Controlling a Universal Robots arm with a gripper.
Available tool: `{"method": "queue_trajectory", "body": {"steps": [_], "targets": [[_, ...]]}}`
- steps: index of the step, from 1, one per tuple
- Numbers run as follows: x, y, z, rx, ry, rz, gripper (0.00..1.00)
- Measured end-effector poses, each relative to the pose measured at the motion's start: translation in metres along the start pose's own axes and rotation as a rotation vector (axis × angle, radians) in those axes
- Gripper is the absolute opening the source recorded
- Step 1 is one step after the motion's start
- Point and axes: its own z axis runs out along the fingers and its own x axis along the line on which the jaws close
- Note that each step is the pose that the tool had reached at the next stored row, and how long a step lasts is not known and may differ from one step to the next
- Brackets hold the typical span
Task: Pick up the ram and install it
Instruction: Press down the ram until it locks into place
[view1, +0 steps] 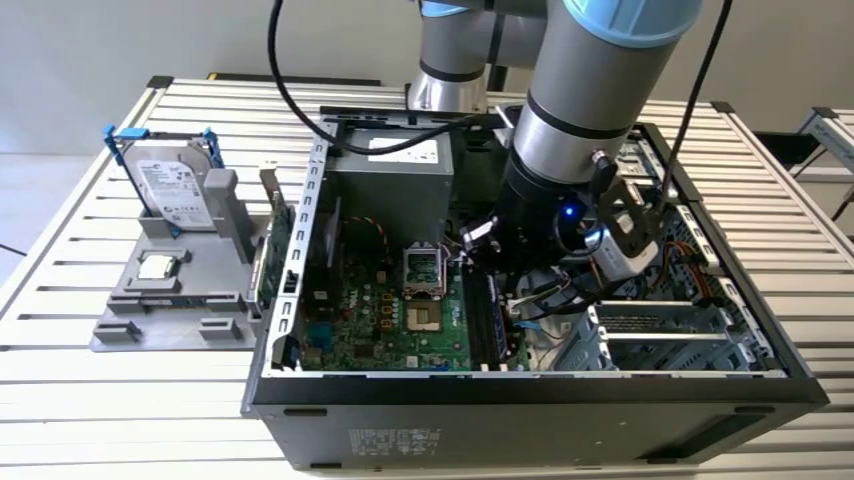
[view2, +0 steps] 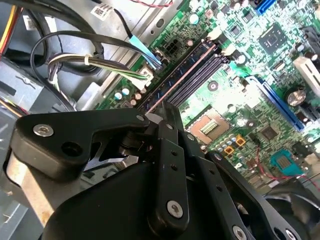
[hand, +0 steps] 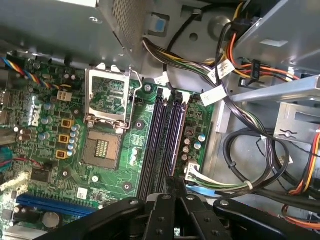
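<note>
The ram (view1: 483, 320) stands on its thin edge in one of the long black slots on the motherboard (view1: 387, 310), the slot on the side by the loose wires (hand: 240, 130). In both wrist views it looks like a long dark line, running away from the tips of the hand (hand: 175, 182). The hand is low inside the open case, over the middle of the ram. Its two black fingers (view2: 167, 112) are pressed close together, with only a thin gap. That gap lines up with the ram, so the hand looks to be pinching the ram near its middle. Whether the ram is pushed all the way down cannot be seen. The ram is probably very light, flat and stiff. It would snap or crack if bent, and its little chips and lower edge are easy to hurt. The best place to hold it looks like the two flat sides near the top edge, and it should go straight down, not tilted. Next to the slots sits the square silver chip socket (hand: 102, 150). Well apart from the case, on the table (view1: 80, 390), a silver hard drive (view1: 174, 190) stands in a grey holder.
</note>
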Motion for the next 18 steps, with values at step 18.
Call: {"method": "queue_trajectory", "body": {"steps": [18], "targets": [[0.0,0.0,0.001,0.0014,0.0016,-0.097,0.0]]}}
